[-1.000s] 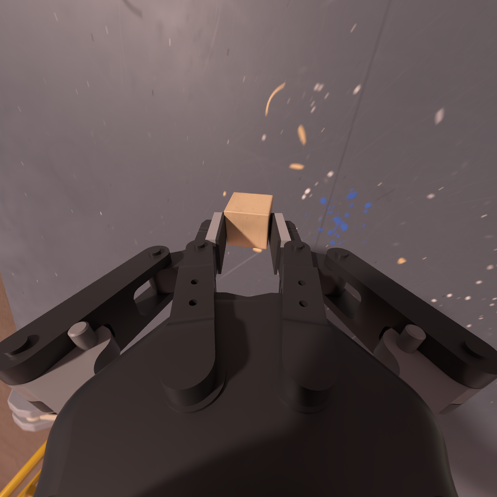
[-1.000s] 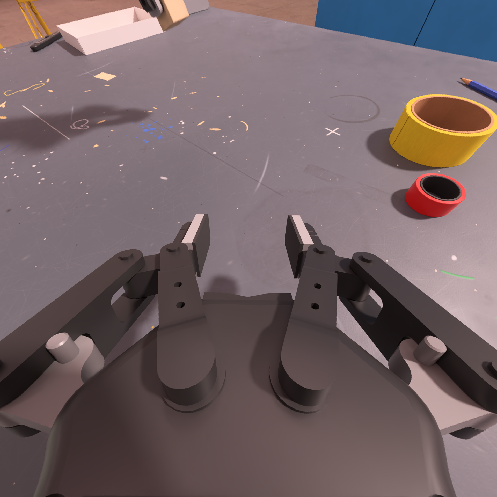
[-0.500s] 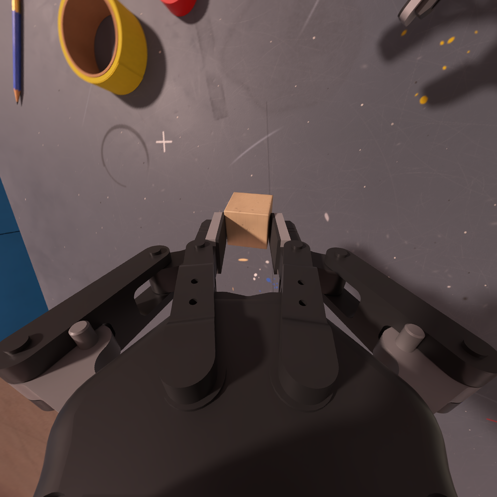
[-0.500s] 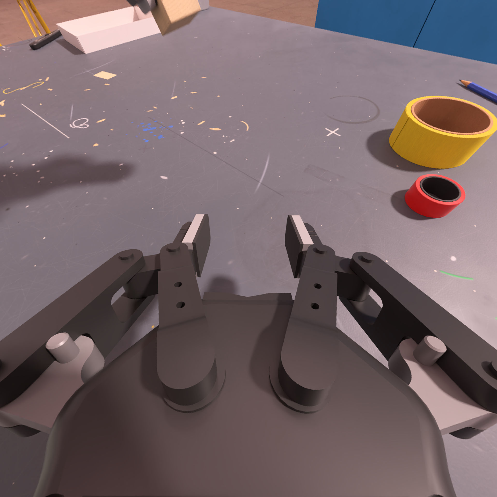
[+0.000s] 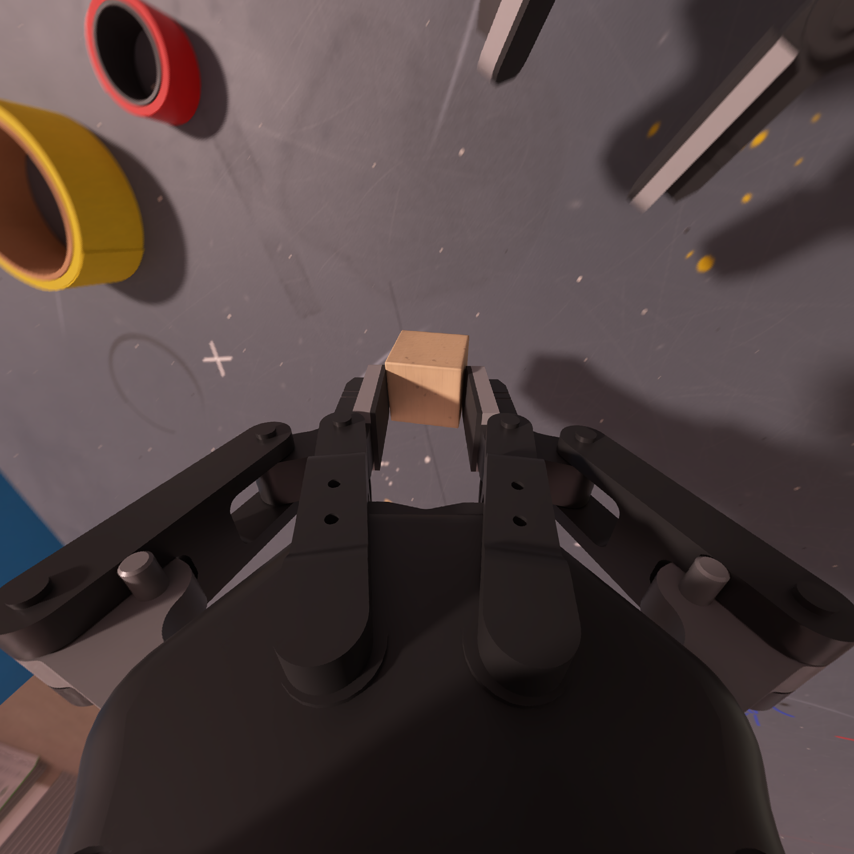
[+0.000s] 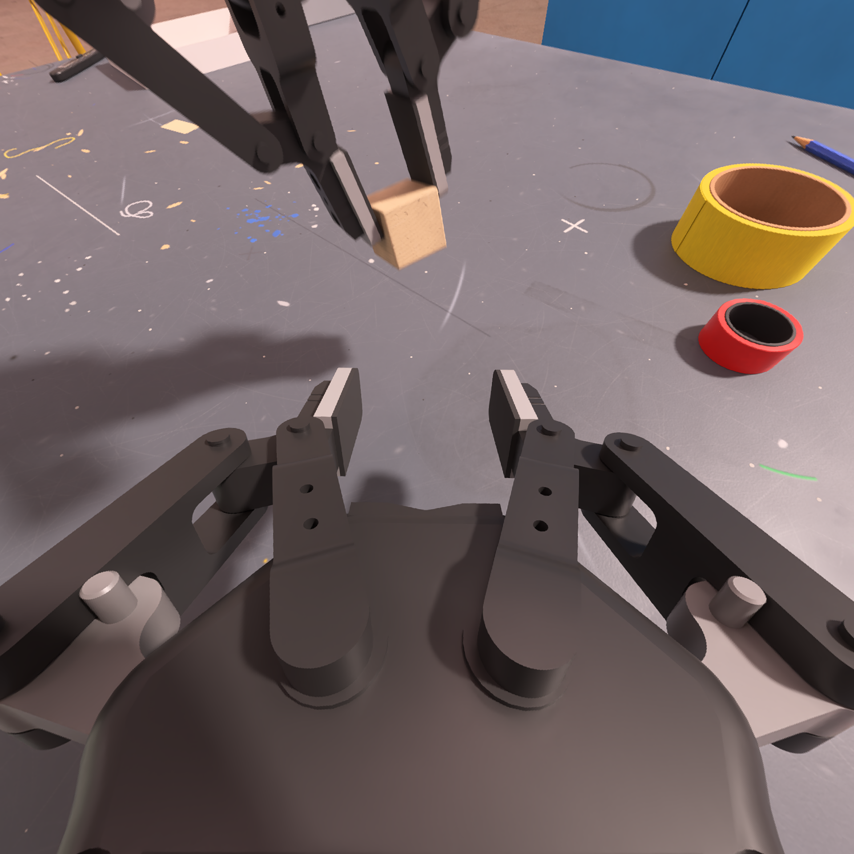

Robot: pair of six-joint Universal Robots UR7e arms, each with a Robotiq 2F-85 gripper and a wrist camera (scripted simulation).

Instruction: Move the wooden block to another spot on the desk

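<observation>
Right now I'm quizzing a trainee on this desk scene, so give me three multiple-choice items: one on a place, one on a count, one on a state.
1. Where is the wooden block?
A. Lying flat on the desk
B. Held above the desk between the left gripper's pads
C. Inside the yellow tape roll

2. How many tape rolls are on the desk?
A. One
B. Two
C. Four

3. What state is the right gripper in?
A. Open and empty
B. Shut on the block
C. Shut on a pencil

Answers: 1 B, the left gripper clamps the block on two sides, clear of the desk. 2 B, one yellow tape roll and one red tape roll. 3 A, its fingers stand apart with bare desk between them.
</observation>
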